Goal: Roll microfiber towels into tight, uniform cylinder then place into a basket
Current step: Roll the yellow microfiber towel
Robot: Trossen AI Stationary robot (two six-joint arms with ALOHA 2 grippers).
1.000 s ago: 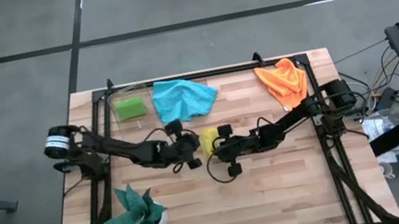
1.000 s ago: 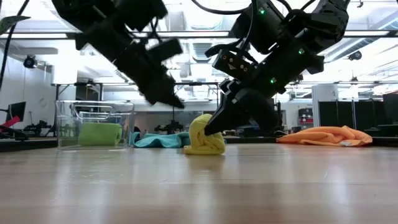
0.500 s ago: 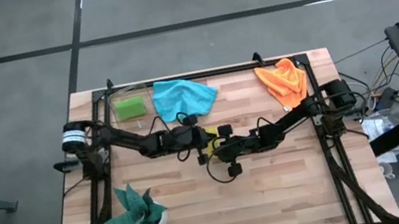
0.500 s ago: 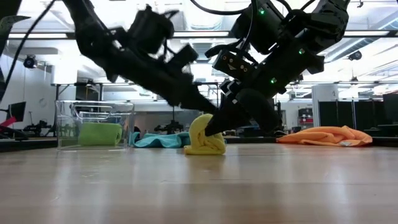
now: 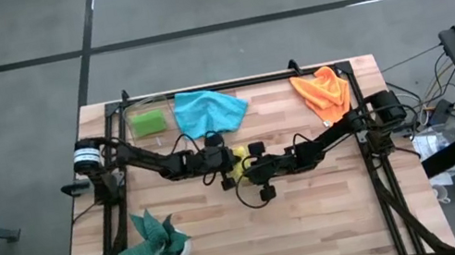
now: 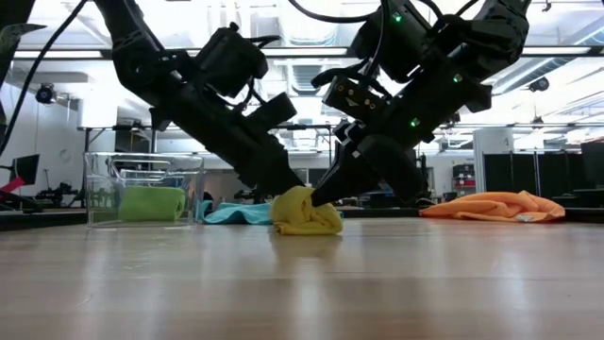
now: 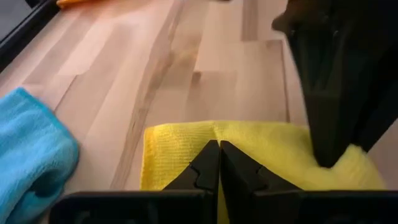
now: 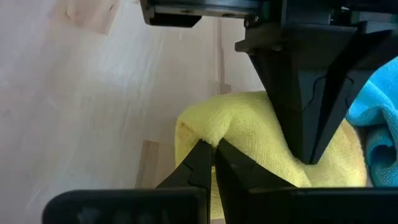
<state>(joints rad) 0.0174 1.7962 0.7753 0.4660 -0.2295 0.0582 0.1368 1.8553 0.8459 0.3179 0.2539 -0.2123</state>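
Left gripper (image 6: 283, 181): your jaws are together, tips pressing down on the yellow towel (image 6: 307, 214) mid-table
Right gripper (image 6: 326, 192): jaws together too, tips on same towel from the opposite side
Yellow towel: bunched, on the wood between both grippers
Blue towel (image 5: 209, 110): just behind it, loose
Green towel (image 6: 151, 203): rolled, inside clear basket (image 6: 192, 189), far-left corner
Orange towel (image 5: 323, 92): crumpled, far-right corner

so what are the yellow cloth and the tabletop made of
The small yellow cloth looks like soft microfibre, matt, with a fine looped nap and rounded folds. The pale plank tabletop looks like jointed wood, smooth with a light sheen: grain and board seams show.
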